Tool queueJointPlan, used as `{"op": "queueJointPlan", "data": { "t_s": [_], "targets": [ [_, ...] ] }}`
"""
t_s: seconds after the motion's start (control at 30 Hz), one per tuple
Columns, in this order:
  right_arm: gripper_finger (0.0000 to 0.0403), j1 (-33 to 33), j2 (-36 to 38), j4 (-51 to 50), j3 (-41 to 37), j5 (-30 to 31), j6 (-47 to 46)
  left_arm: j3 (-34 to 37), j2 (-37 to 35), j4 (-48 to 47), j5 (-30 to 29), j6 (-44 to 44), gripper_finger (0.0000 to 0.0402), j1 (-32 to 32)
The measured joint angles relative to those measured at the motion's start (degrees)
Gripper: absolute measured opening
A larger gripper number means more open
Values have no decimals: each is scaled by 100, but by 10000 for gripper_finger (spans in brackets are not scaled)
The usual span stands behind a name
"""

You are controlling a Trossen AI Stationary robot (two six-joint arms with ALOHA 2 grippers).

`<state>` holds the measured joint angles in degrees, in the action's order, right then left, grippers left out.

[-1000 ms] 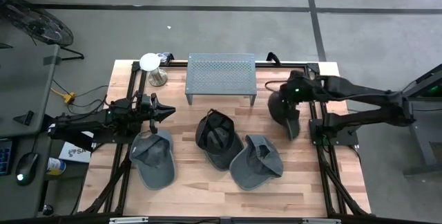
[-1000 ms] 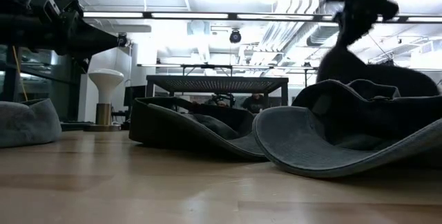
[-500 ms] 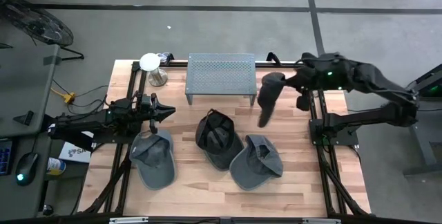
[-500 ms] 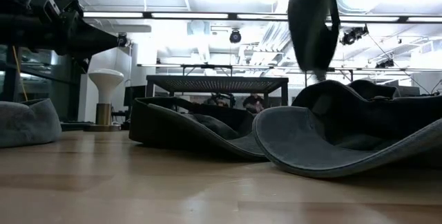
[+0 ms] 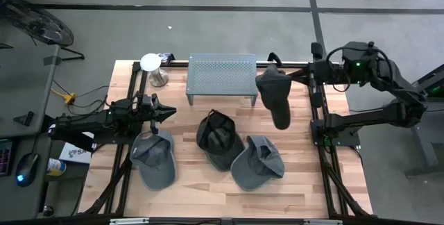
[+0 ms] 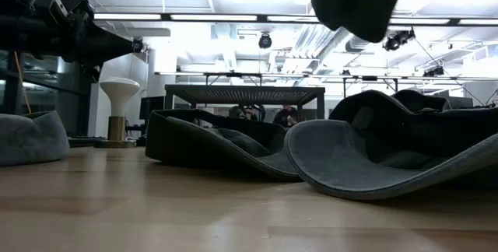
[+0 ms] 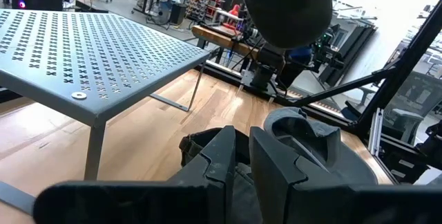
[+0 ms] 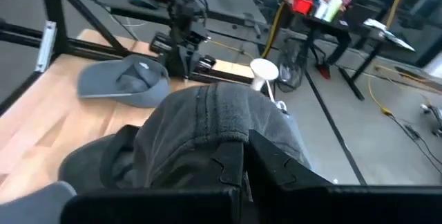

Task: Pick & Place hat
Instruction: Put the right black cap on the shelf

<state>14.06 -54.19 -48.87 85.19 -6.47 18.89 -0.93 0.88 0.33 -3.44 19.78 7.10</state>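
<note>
Beside rack (image 5: 222,76) now, claw-held hat (image 5: 274,94)

Dark charcoal cap (image 5: 274,94) in the air — three caps below on pale wood table (image 5: 201,194); grey perforated rack (image 5: 221,72), white stand (image 5: 150,62).

In the low view the dark hat (image 6: 359,1) hanging in the air is cut off by the top edge, and what holds it is out of the picture. In the right wrist view this hat is behind the tips of the right gripper (image 8: 242,158). In the left wrist view, the fingers of the left gripper (image 7: 238,156) hide part of the hats behind them.
</note>
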Motion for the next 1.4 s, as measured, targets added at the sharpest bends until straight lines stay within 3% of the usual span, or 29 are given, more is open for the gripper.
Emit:
{"op": "queueJointPlan", "data": {
  "t_s": [0.37, 0.73, 0.97, 1.2, 1.4],
  "targets": [
    [0, 0, -48, 730, -7, -170, -86, 2, 1, 142, -380, -1, 46, 1],
    [0, 0, -96, 929, -7, 139, -416, -17, 1, 1533, -507, 9, 46, 1],
    [0, 0, -158, 1224, -7, 156, -419, -595, 146, 1653, -505, 13, 46, 1],
    [0, 0, -312, 1467, -7, 113, -332, -1524, 1018, 1630, -145, -59, 46, 1],
    [0, 0, -563, 1924, -7, -265, -321, -2646, 2545, 1619, 314, -196, 46, 0]
  ]
}}
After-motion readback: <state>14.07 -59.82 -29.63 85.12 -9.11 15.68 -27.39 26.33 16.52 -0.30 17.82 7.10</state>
